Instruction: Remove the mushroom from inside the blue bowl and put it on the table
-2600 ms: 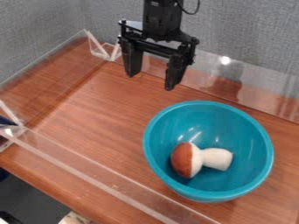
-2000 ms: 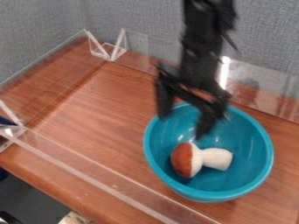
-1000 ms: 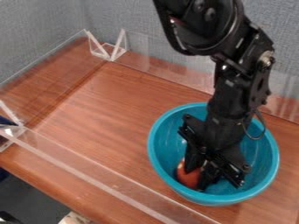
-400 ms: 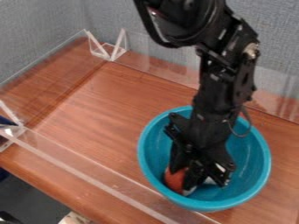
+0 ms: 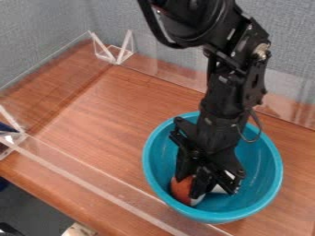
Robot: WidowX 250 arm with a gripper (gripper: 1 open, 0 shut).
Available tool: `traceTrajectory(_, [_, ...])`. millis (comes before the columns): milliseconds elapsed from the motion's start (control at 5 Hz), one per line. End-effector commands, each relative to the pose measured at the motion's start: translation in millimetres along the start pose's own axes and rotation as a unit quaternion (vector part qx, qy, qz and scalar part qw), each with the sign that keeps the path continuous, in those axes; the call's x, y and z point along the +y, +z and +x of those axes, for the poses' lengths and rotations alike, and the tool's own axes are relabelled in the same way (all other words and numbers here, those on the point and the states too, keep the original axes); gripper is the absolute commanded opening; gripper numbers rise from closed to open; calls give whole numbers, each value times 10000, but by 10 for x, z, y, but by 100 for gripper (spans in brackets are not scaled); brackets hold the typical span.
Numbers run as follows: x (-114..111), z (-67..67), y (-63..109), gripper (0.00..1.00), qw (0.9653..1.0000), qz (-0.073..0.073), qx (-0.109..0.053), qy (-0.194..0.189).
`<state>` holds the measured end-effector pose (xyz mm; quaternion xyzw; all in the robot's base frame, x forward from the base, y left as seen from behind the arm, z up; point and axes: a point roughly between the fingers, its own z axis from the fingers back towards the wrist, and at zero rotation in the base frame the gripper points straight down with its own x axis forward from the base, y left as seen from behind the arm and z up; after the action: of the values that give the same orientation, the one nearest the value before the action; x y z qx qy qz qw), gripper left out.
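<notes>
My gripper (image 5: 197, 187) points straight down into the blue bowl (image 5: 264, 189), its black fingers (image 5: 185, 175) pinched tight on the mushroom (image 5: 183, 190), of which a reddish-brown patch of cap shows low between them (the white stem is partly hidden behind my fingers). The mushroom sits inside the bowl near its front-left wall. The bowl rests on the wood-grain table (image 5: 99, 101), close to the clear acrylic wall (image 5: 87, 180) along the front edge.

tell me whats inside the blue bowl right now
The gripper reaches down into the blue bowl, shut on the mushroom. A bit of reddish cap and part of the white stem show; the arm covers the rest of the stem and much of the bowl's floor.
</notes>
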<state>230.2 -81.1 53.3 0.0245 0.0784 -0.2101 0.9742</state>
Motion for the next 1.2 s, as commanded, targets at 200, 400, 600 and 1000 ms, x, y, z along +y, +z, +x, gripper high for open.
traceTrajectory(200, [47, 58, 240, 0, 9988, 82, -457, 136])
traceTrajectory(400, [51, 87, 264, 0, 9984, 101, -539, 132])
traceTrajectory(600, [54, 108, 293, 0, 9979, 120, -627, 129])
traceTrajectory(1000, [85, 131, 345, 0, 9965, 141, -805, 166])
